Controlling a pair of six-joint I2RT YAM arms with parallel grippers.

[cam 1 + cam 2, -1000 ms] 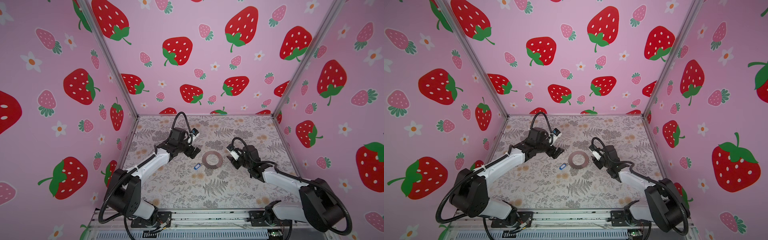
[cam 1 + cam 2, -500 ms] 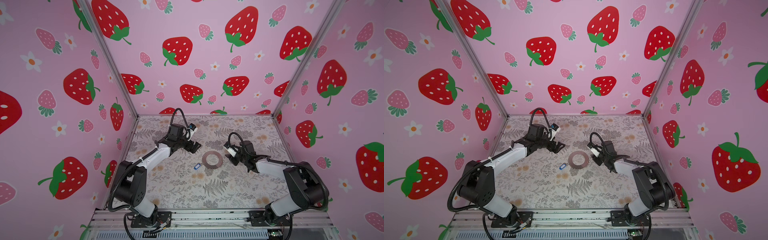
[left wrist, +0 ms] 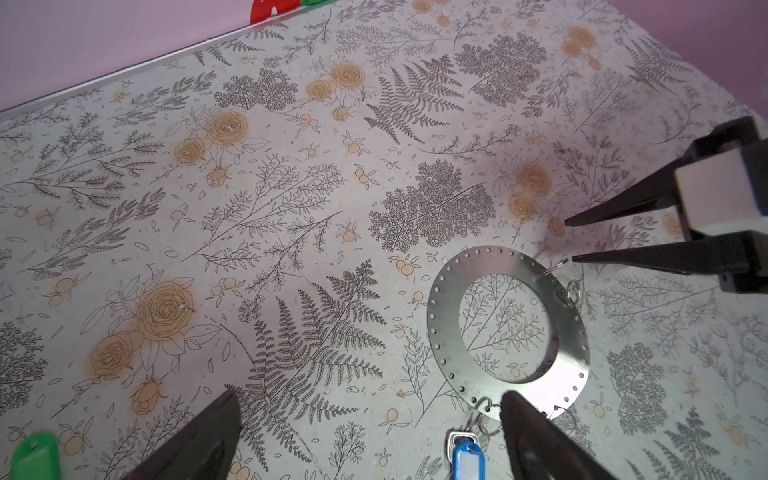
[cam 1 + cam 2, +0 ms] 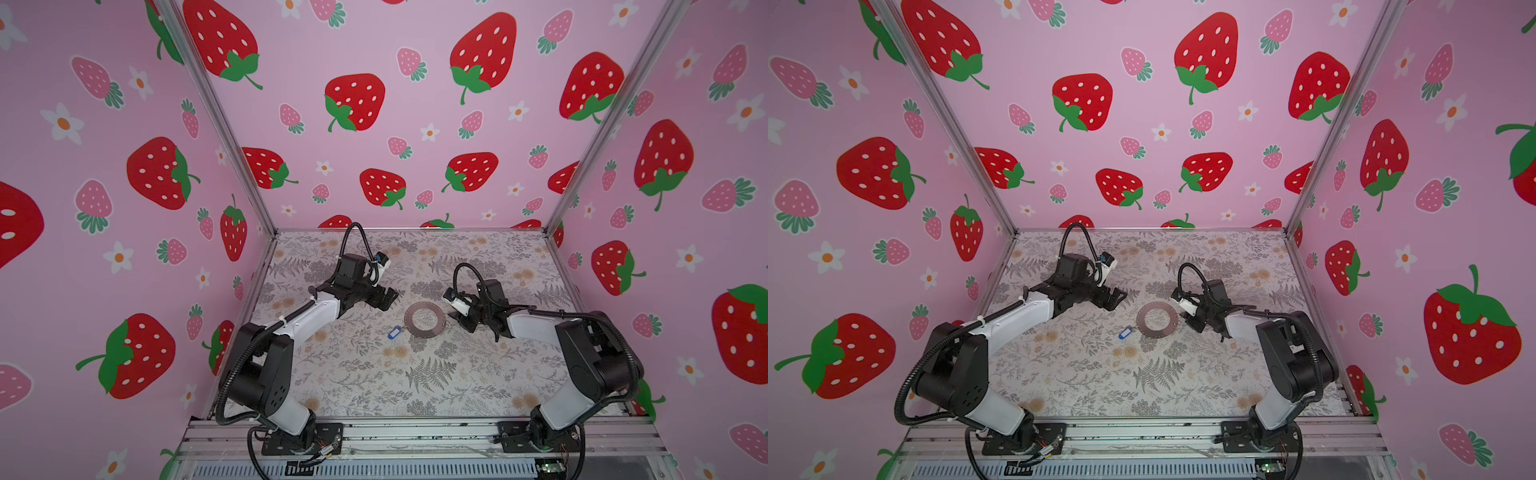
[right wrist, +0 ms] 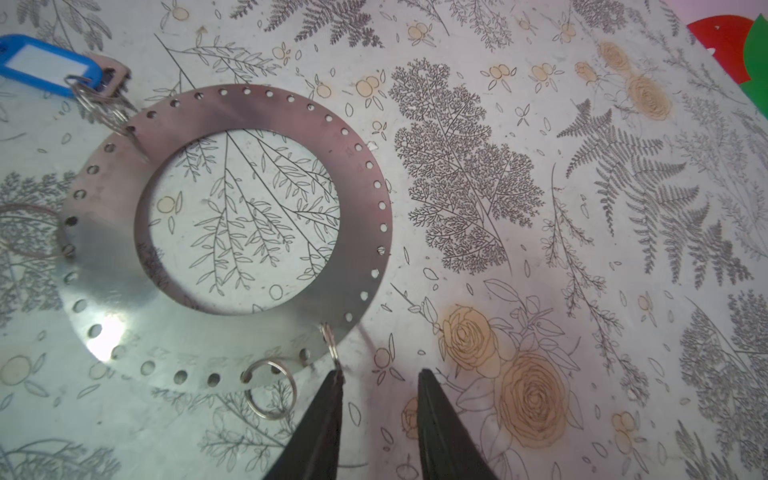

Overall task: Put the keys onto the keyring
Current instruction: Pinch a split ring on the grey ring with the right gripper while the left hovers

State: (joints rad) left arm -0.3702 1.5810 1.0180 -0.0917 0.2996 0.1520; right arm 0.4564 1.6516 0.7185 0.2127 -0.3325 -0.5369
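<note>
The keyring [image 4: 424,319] [image 4: 1156,319] [image 3: 446,316] [image 5: 357,232], a flat grey disc with small holes round its rim, lies on the floral mat. The blue key [image 4: 395,333] [image 4: 1125,333] [image 3: 467,457] [image 5: 45,62] lies at its edge, its small split rings touching the rim. The green key [image 3: 33,455] shows only in the left wrist view, beside one left finger. My left gripper [image 4: 384,297] [image 3: 369,394] hovers wide open behind the ring, holding nothing. My right gripper [image 4: 453,319] [image 5: 380,372] [image 3: 569,241] is narrowly open at the ring's right edge, one fingertip [image 5: 336,376] against a small upright split ring [image 5: 331,343].
More small split rings [image 5: 270,390] hang from the keyring's rim holes. The pink strawberry walls [image 4: 374,124] enclose the mat on three sides. An aluminium rail [image 4: 415,432] with both arm bases runs along the front.
My right gripper's jaws have narrowed and its arm has stretched lower toward the keyring's edge. My left arm has shifted its elbow; its gripper stays wide open.
</note>
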